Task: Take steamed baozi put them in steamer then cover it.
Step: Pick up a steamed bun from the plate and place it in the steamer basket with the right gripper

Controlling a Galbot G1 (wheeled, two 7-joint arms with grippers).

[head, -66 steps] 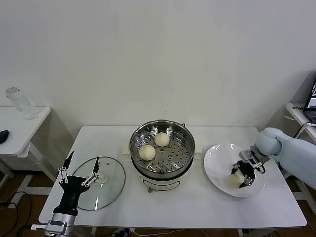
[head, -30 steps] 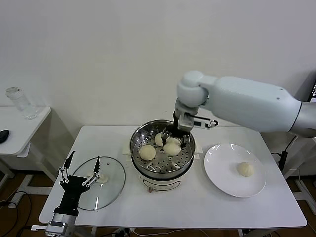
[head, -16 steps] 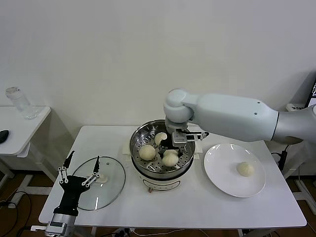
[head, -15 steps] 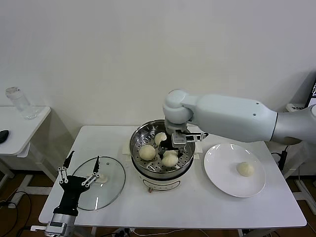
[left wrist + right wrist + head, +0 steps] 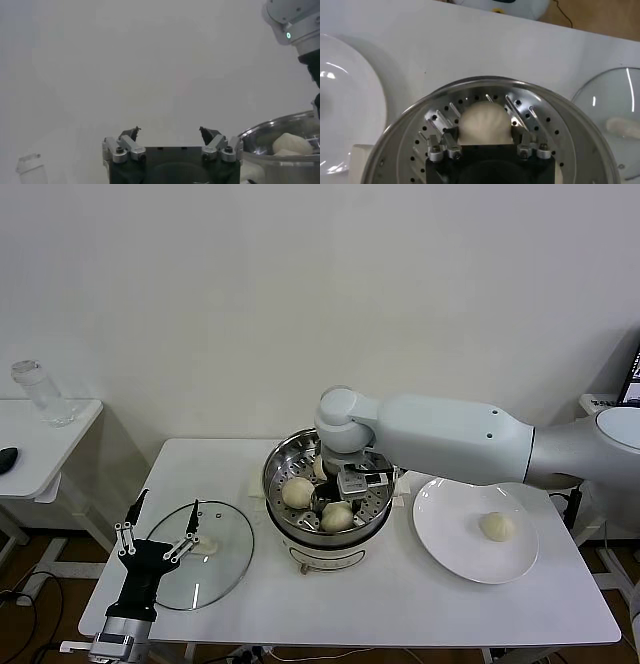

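Baozi [image 5: 484, 122] sits between right gripper [image 5: 485, 132] fingers, released, on steamer [image 5: 285, 459] tray at 6 o'clock; left gripper [image 5: 158, 529] fingers spread, idle.

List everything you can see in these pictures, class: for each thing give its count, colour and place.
steamed baozi: four, cream-white; three in the steamer, one on the plate
steamer: one, shiny steel, table centre
cover: one, clear glass, table's left
plate: one, white, table's right
table: one, white
side table: one, white, far left
right gripper: inside the steamer, around a bun
left gripper: open, beside the cover
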